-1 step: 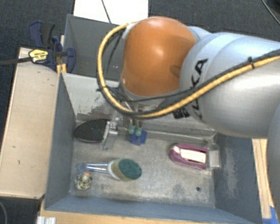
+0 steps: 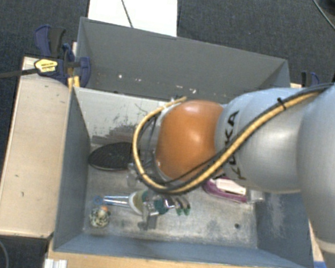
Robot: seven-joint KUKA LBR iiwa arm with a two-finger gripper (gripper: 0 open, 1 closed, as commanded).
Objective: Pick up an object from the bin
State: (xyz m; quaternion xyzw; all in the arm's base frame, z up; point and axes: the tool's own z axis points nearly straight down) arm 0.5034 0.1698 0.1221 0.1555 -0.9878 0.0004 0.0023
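Observation:
My gripper (image 2: 150, 215) reaches down from under the orange wrist cover to the bin floor, near the front middle. Around its tip lies a small cluster: a pale round piece (image 2: 137, 201) and a green-and-teal bit (image 2: 176, 208), both touching or nearly touching it. A thin silvery stick with a bluish end (image 2: 112, 201) lies just to its left. I cannot tell whether anything is held.
A black oval disc (image 2: 109, 155) rests at the left rear of the floor. A small mottled ball (image 2: 100, 216) sits in the front-left corner. A pink and white flat item (image 2: 232, 188) lies at the right, partly under the arm, which covers the bin's middle.

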